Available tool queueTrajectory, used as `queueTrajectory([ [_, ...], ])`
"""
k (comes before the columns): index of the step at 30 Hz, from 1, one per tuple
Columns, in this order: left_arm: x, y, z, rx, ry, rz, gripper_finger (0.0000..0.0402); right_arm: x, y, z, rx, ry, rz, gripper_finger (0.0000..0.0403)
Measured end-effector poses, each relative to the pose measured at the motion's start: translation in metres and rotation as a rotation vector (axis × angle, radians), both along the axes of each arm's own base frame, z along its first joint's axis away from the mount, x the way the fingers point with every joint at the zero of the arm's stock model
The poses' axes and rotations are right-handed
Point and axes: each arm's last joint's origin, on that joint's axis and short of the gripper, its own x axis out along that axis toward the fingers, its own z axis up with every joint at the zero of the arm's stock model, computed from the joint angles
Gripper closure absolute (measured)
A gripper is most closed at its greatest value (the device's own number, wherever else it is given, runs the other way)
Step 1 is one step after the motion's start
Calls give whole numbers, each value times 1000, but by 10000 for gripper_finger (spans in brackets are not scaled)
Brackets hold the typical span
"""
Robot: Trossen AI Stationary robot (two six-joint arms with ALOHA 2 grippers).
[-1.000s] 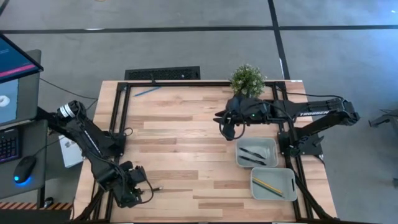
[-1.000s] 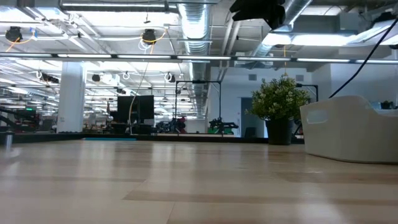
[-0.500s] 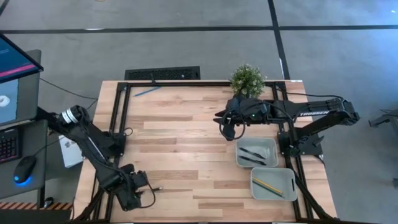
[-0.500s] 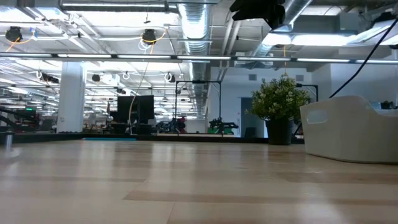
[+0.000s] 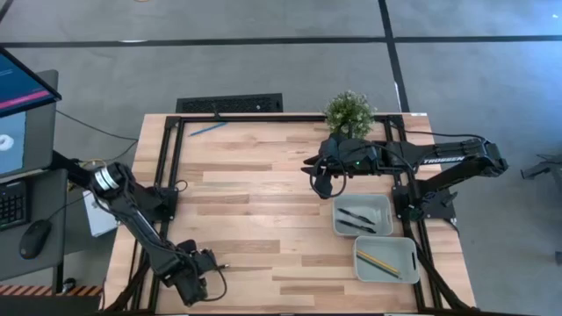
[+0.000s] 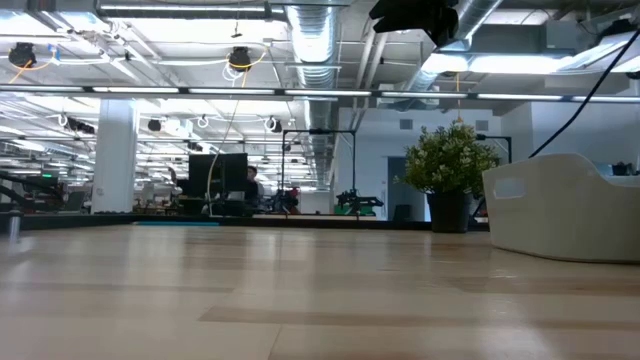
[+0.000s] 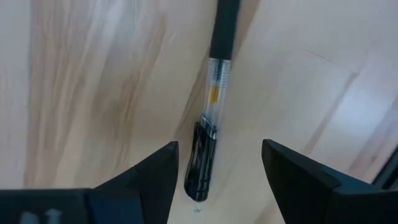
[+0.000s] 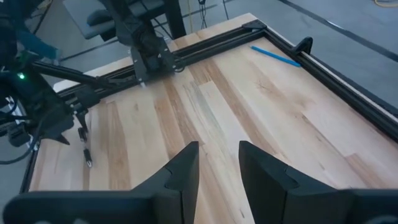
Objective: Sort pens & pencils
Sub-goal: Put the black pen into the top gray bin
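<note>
**A:** Where do the arms sit, and what are they doing?

**B:** On the wooden surface (image 5: 263,193), the left gripper (image 5: 200,268) is low at the near left corner. Its fingers (image 7: 149,180) are apart and straddle a black pen (image 7: 211,112) with a clear barrel, lying flat on the wood. The pen is between the fingers but not yet touched, so this looks like the approach to a pick. The right gripper (image 5: 323,175) hovers above the far middle of the surface, just in front of a small potted plant (image 5: 349,111). Its fingers (image 8: 186,171) are apart and hold nothing; it seems to be waiting.

**A:** Where are the rest of the pens and pencils?

**B:** Two grey trays sit at the right edge. The farther tray (image 5: 383,204) holds dark pens (image 5: 355,219). The nearer tray (image 5: 408,247) holds a yellow pencil (image 5: 378,262). So each kind has its own tray. A blue pencil (image 5: 207,129) lies alone at the far left edge, well apart from both arms.

**A:** How far along is the sorting?

**B:** I judge it mostly done. The pen at the near left and the blue pencil remain loose on the surface.
</note>
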Motion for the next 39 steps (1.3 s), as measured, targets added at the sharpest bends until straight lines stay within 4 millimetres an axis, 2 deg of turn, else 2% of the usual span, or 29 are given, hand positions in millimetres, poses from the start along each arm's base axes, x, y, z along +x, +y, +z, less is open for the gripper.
queueTrajectory([
  [11,1,-4,-16,6,93,2,180,0,0,0,-18,8,10,269],
  [33,2,-4,-17,18,81,13,180,0,0,-1,-41,15,21,269],
  [39,0,-3,-18,6,128,13,180,0,0,-1,-41,15,21,269],
])
